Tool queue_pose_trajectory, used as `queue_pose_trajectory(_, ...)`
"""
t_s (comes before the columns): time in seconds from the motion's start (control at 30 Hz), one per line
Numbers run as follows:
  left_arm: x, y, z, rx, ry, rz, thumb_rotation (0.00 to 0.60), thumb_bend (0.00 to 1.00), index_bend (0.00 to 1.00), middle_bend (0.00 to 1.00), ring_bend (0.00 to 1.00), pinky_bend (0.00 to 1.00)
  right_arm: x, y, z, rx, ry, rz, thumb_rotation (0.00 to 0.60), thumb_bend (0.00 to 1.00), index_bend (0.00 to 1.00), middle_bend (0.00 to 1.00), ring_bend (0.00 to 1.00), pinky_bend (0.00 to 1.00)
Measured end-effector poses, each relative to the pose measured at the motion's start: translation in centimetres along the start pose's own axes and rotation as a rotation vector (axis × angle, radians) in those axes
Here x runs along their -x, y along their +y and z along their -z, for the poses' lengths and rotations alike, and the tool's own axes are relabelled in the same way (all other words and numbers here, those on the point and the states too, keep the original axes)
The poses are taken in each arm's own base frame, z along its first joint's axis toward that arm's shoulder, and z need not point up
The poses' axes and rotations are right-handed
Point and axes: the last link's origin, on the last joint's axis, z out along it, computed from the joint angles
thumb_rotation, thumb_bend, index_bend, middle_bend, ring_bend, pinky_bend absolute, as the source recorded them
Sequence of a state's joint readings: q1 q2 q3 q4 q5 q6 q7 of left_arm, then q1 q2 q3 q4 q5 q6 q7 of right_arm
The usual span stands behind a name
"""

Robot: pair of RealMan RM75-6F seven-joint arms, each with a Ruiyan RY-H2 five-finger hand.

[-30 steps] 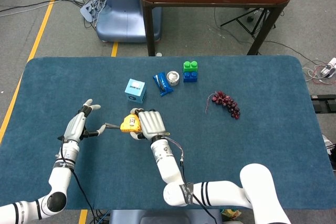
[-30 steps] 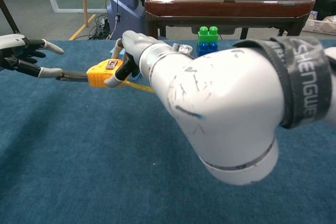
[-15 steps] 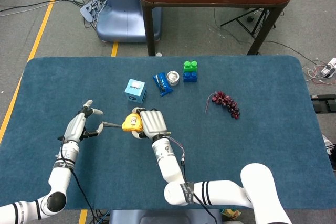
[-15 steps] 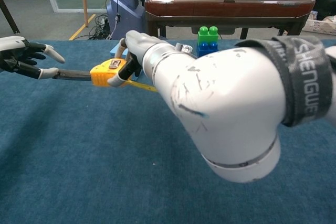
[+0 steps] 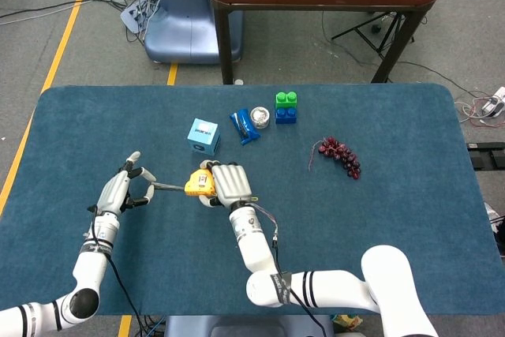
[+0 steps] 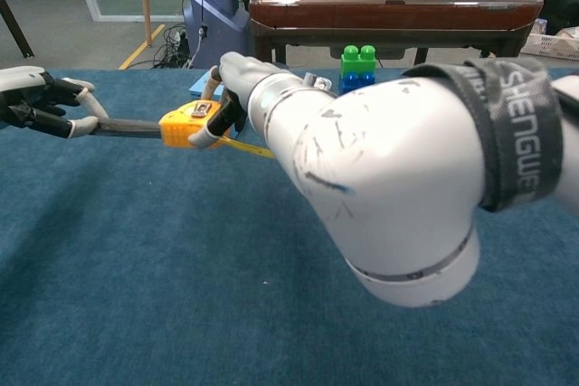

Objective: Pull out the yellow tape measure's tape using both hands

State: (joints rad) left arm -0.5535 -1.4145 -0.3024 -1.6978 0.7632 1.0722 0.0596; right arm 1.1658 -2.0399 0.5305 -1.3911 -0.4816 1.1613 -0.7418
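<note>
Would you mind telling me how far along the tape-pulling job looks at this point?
Done: the right hand grips the yellow tape measure, and the left hand pinches the tape end. In hand: a short stretch of tape spans the gap between the hands. Left: drawing the hands further apart to pull out more tape.

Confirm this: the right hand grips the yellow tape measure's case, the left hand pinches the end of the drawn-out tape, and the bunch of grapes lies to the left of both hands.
One thing is wrong: the bunch of grapes lies to the right of both hands, as the head view shows. The rest holds: the right hand grips the yellow tape measure by its case, and the left hand pinches the end of the drawn-out tape.
</note>
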Motion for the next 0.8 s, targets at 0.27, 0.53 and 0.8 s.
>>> queue_pose_trajectory(0.27,-0.1,-0.2,0.0,-0.004,-0.001,0.004,0.6,0.48,0.53,0.0,0.0,0.0,0.0,0.2,-0.1,0.004,-0.001,0.0,0.6,0.54,0.57,0.55,0.42,0.25)
queue_pose_trajectory(0.53,-0.4,-0.4,0.2,-0.004,-0.007,0.015,0.6,0.49,0.55,0.0,0.0,0.0,-0.2,0.7,-0.1,0.004,-0.001,0.014,0.6,0.54,0.57,0.55,0.42,0.25)
queue_pose_trajectory(0.8,-0.4,-0.3,0.7,0.014,-0.011,0.012,0.6,0.5,0.56,0.02,0.0,0.0,-0.9,1.3,0.6,-0.005,-0.013,0.021,0.6,0.54,0.57,0.55,0.42,0.25)
